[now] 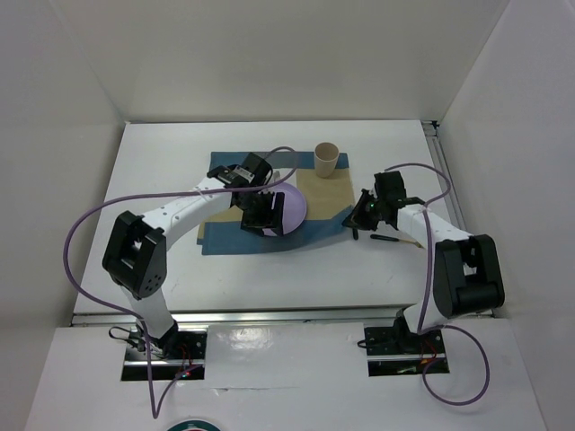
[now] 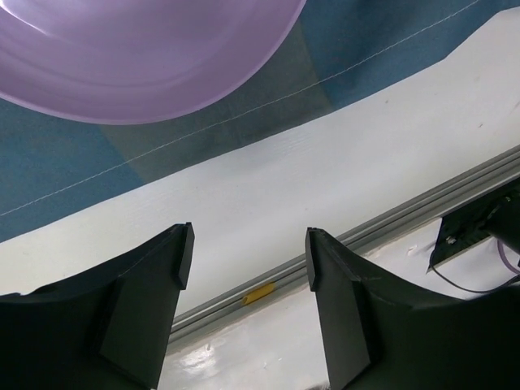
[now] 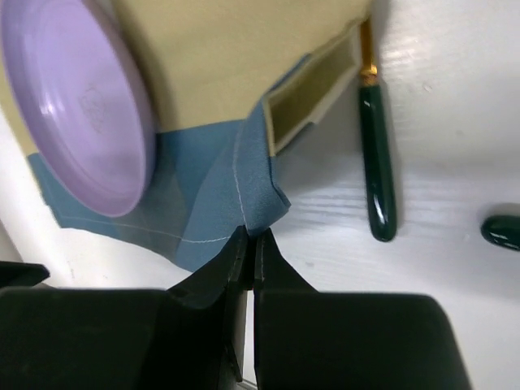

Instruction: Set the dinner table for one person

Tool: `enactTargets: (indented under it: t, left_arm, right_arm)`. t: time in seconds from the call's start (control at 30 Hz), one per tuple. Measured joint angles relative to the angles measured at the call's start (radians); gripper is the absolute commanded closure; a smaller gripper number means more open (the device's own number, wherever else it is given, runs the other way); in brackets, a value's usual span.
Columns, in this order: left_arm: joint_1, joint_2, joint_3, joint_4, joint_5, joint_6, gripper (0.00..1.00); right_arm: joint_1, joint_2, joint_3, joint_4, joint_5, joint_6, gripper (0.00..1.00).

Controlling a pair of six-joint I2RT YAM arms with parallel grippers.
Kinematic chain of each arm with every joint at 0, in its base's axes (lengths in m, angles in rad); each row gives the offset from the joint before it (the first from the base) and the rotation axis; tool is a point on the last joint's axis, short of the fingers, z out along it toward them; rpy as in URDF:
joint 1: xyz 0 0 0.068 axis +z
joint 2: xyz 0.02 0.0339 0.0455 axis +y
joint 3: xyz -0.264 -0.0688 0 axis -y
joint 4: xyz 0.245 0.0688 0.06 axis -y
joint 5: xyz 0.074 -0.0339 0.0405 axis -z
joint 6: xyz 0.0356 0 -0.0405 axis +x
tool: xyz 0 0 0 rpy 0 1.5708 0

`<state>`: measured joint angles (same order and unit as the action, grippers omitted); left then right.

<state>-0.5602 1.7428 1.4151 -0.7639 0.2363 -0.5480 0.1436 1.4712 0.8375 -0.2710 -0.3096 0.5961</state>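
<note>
The white dinner table [image 1: 162,171] carries a blue-and-tan placemat [image 1: 225,235]. A purple plate [image 1: 289,208] lies on the placemat and a tan cup [image 1: 325,159] stands at its far right corner. My left gripper [image 1: 263,215] hovers over the plate's near-left edge; in the left wrist view it [image 2: 250,244] is open and empty, with the plate [image 2: 138,57] ahead of it. My right gripper [image 1: 364,214] is at the placemat's right edge; in the right wrist view it [image 3: 252,238] is shut on the bunched blue corner of the placemat [image 3: 252,179], beside the plate [image 3: 77,106].
A dark green-handled utensil [image 3: 378,162] with a gold stem lies on the table just right of the placemat, seen also from the top [image 1: 386,239]. A second green handle [image 3: 504,231] shows at the right edge. A metal rail [image 2: 390,219] runs along the table's near edge.
</note>
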Motion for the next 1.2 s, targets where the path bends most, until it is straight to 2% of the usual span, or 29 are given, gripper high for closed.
enactTargets:
  t: [0.07, 0.1, 0.13, 0.17, 0.23, 0.37, 0.43, 0.47, 0.5, 0.57, 0.77, 1.0, 1.2]
  left_arm:
    - [-0.003, 0.010, 0.000, 0.001, 0.001, 0.000, 0.27]
    - [-0.003, 0.011, 0.000, 0.001, 0.001, 0.000, 0.27]
    - [-0.003, 0.011, 0.000, 0.002, 0.000, 0.000, 0.27]
    - [-0.003, 0.011, 0.000, 0.003, 0.000, 0.000, 0.27]
    - [-0.003, 0.011, 0.000, 0.000, -0.002, 0.001, 0.27]
    - [-0.003, 0.011, 0.030, -0.022, -0.010, 0.003, 0.27]
    - [-0.003, 0.011, 0.052, -0.025, -0.014, 0.005, 0.27]
    - [-0.003, 0.011, 0.062, -0.026, -0.018, 0.007, 0.27]
    - [-0.003, 0.011, 0.069, -0.026, -0.020, 0.013, 0.27]
    - [-0.003, 0.011, 0.078, -0.026, -0.025, 0.020, 0.27]
    - [-0.005, 0.011, 0.079, -0.032, -0.031, 0.022, 0.27]
    - [-0.008, 0.011, 0.079, -0.037, -0.031, 0.023, 0.28]
    - [-0.008, 0.011, 0.079, -0.037, -0.034, 0.025, 0.28]
  right_arm:
    - [0.005, 0.013, 0.004, -0.030, 0.011, -0.006, 0.84]
    - [0.006, 0.014, 0.003, -0.048, 0.017, -0.009, 0.63]
    - [0.007, 0.014, 0.002, -0.066, 0.026, -0.008, 0.50]
    - [0.010, 0.012, 0.000, -0.082, 0.039, -0.014, 0.38]
    - [0.014, 0.009, -0.003, -0.122, 0.068, -0.030, 0.23]
    - [0.016, -0.042, -0.004, -0.218, 0.172, -0.050, 0.22]
    - [0.016, -0.084, 0.005, -0.251, 0.224, -0.060, 0.27]
    - [0.016, -0.097, 0.017, -0.262, 0.248, -0.065, 0.32]
    - [0.016, -0.098, 0.042, -0.277, 0.270, -0.070, 0.32]
    - [0.015, -0.063, 0.109, -0.291, 0.312, -0.079, 0.35]
    - [0.014, 0.178, 0.269, -0.291, 0.430, -0.105, 0.43]
    - [0.002, 0.296, 0.295, -0.299, 0.452, -0.121, 0.48]
    - [-0.004, 0.330, 0.292, -0.262, 0.372, -0.158, 0.48]
